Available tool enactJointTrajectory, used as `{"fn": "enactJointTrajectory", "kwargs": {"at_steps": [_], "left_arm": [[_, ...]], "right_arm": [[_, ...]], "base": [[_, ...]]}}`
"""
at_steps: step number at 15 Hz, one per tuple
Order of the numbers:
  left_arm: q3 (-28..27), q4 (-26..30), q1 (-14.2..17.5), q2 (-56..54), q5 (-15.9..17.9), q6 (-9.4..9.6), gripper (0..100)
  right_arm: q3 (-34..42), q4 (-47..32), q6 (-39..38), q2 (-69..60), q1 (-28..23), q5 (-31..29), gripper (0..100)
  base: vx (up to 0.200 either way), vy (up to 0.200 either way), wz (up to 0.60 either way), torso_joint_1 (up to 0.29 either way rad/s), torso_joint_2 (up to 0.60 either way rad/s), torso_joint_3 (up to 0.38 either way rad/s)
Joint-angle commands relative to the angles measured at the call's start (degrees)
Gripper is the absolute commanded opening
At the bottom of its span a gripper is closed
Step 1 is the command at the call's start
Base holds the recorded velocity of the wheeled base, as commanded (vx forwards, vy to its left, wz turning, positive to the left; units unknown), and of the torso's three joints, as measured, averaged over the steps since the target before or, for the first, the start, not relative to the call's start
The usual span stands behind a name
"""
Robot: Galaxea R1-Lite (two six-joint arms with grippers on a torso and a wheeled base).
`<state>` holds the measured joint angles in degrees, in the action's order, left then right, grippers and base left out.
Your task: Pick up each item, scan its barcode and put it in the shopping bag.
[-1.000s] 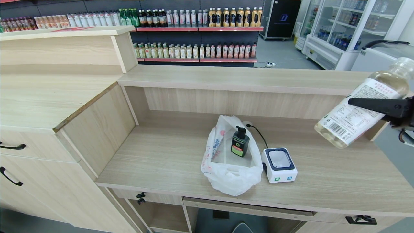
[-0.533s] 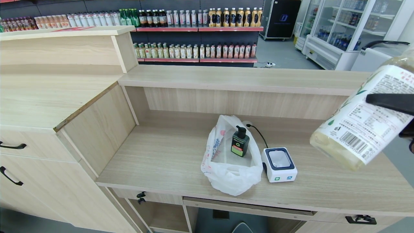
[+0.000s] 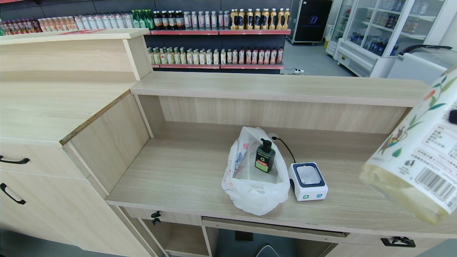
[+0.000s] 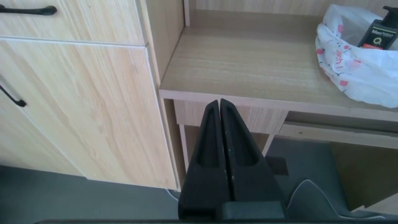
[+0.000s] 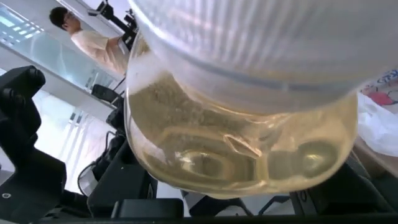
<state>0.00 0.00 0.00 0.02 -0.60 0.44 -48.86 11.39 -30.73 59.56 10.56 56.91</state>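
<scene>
Head: bottle aloft on my right, tilted, barcode showing, well apart from scanner and bag.
Left wrist: my left gripper pressed together, empty.
Right wrist: my right gripper pinching bottle. Judging it liquid-heavy, rigid, label slick; hold mid-body.

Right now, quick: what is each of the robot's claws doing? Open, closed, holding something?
Left gripper: closed, holding nothing.
Right gripper: closed on a bottle of pale yellow drink, held in the air.
</scene>
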Motion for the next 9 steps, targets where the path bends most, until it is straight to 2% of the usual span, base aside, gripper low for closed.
{"fn": "enactJointTrajectory", "kwargs": {"at_steps": [1, 3, 9], "left_arm": [[0.0, 0.0, 0.0, -0.02, -0.02, 0.0, 0], [0.0, 0.0, 0.0, -0.02, -0.02, 0.0, 0], [0.0, 0.0, 0.0, -0.02, -0.02, 0.0, 0]], "right_arm": [[-0.45, -3.21, -0.12, -3.49, 0.78, 0.05, 0], [-0.89, -7.34, -0.21, -5.77, 1.31, -0.04, 0], [-7.13, -7.61, -0.21, -0.06, 3.42, -0.57, 0]], "base": [[0.0, 0.0, 0.0, 0.0, 0.0, 0.0], [0.0, 0.0, 0.0, 0.0, 0.0, 0.0], [0.0, 0.0, 0.0, 0.0, 0.0, 0.0]]}}
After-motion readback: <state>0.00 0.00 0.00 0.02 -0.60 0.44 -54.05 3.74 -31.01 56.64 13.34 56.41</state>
